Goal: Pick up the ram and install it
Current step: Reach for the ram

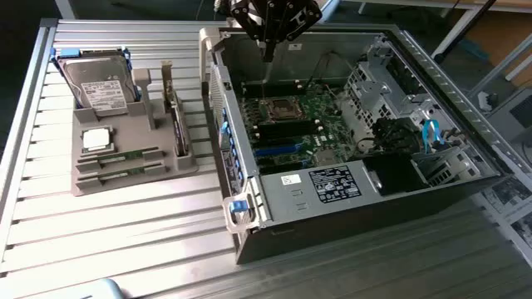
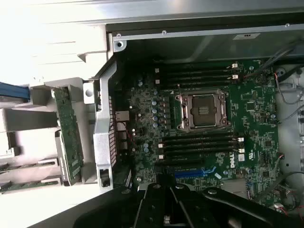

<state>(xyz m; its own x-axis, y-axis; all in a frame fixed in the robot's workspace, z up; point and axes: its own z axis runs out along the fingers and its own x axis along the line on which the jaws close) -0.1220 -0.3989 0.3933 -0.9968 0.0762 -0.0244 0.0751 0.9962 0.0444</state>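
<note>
Exterior view: the arm comes in from the top edge and hangs its black tool [image 1: 268,53] straight down over the far end of the open computer case [image 1: 283,212]. The tool is clenched, its fingers pressed together into one thin downward point above the motherboard [image 1: 312,121]. It is near the empty processor socket [image 1: 278,111] and touches nothing that can be made out.

The ram [image 1: 124,157] is well apart from the tool, at the exterior view's left. It is a thin, narrow green stick lying flat in a slot of the grey holder tray [image 1: 83,187] on the slatted table [image 1: 124,237]. A second stick [image 1: 126,174] of the same kind lies just beside it in the next slot, parallel to it.

The tray also holds a square silver processor chip [image 1: 96,138] behind the sticks, a hard drive [image 1: 96,87] with a white label leaning at the far end, and a long card [image 1: 176,124] standing on edge along the side nearest the case.

Wrist view: looking down into the case, black memory slots [image 2: 199,142] run in rows on both sides of the socket.
</note>
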